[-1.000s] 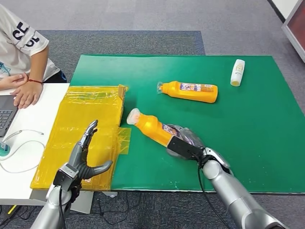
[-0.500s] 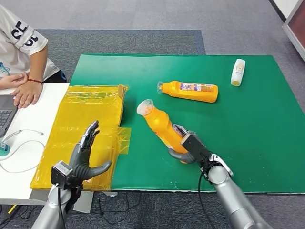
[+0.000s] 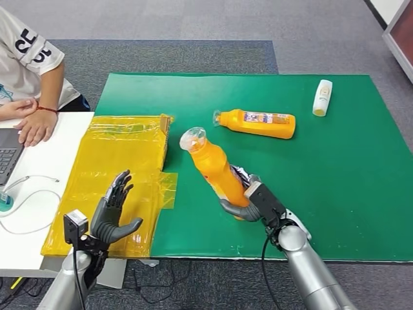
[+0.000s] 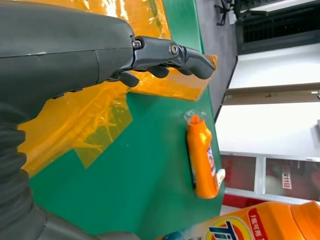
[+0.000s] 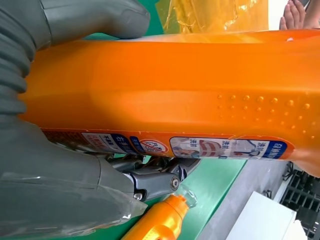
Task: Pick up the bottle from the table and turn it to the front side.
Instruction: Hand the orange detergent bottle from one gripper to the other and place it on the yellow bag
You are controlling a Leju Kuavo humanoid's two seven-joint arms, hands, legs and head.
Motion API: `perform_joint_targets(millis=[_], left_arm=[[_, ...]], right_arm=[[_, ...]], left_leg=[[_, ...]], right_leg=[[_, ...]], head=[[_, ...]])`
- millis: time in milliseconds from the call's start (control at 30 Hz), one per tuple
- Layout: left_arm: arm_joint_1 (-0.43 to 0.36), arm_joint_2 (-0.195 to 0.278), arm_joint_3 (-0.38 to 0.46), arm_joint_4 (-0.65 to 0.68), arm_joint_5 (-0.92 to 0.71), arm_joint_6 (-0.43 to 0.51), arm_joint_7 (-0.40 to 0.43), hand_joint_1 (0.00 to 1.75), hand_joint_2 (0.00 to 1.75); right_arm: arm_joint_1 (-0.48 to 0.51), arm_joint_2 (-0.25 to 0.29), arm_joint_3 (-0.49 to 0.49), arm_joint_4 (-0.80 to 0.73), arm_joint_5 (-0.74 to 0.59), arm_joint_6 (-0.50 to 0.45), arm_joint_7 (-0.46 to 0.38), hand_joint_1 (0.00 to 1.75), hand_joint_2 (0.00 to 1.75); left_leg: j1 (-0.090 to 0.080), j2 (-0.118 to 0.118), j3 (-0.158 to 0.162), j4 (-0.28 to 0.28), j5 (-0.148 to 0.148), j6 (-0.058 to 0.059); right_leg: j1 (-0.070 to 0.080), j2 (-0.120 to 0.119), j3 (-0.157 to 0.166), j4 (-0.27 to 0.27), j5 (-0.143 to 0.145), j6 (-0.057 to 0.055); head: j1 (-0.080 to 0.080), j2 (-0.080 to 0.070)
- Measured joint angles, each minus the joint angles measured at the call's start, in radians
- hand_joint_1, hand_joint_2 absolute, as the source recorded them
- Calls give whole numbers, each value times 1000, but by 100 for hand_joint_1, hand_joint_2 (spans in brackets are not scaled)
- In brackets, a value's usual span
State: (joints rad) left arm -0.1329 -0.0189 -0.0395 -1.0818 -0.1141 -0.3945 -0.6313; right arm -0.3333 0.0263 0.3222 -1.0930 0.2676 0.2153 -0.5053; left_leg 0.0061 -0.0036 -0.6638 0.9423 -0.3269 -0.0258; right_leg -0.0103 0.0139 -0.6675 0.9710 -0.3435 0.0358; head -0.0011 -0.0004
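Right hand (image 3: 251, 203) grips the orange bottle (image 3: 217, 169) by its base, cap tilted up-left above the green mat (image 3: 341, 181).

Grey carpet floor (image 3: 161, 19) with a darker grey carpet patch (image 3: 161, 58) behind the green-covered table (image 3: 360, 168). White desk (image 3: 44, 168) abuts its left edge. White wall panel with red-framed lower part (image 3: 400, 26) at far right.

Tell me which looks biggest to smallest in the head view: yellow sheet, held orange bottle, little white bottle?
1. Yellow sheet
2. Held orange bottle, though it is nearer the camera
3. Little white bottle
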Motion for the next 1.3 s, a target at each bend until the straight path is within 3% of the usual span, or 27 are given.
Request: perform_joint_targets(millis=[333,400,533,600,933,1300], left_arm=[[-54,6,-4,47,-25,-21,0,0,175],[-68,7,-18,48,-8,-79,0,0,175],[-94,29,-69,48,101,-301,0,0,175],[-105,43,-96,48,127,-345,0,0,175],[-156,83,-184,57,159,-386,0,0,175],[-165,100,-208,60,171,-373,0,0,175]], right_arm=[[9,23,13,-29,32,-8,-7,170,175],[9,29,26,-30,60,-29,-3,171,175],[1,43,66,-29,126,-88,4,175,175],[-6,51,88,-28,154,-117,10,175,175],[-22,84,167,-17,214,-173,24,175,175],[-21,88,188,-16,218,-187,11,175,175]], left_leg=[[0,0,1,0,0,-1],[0,0,1,0,0,0],[0,-1,1,0,0,-1],[0,0,1,0,0,-1],[0,0,1,0,1,0],[0,0,1,0,0,-1]], right_leg=[[0,0,0,0,0,-1],[0,0,0,0,0,0],[0,0,1,0,0,0],[0,0,1,0,0,-1],[0,0,0,0,0,-1],[0,0,0,0,0,-1]], head=[[0,0],[0,0],[0,0],[0,0],[0,0],[0,0]])
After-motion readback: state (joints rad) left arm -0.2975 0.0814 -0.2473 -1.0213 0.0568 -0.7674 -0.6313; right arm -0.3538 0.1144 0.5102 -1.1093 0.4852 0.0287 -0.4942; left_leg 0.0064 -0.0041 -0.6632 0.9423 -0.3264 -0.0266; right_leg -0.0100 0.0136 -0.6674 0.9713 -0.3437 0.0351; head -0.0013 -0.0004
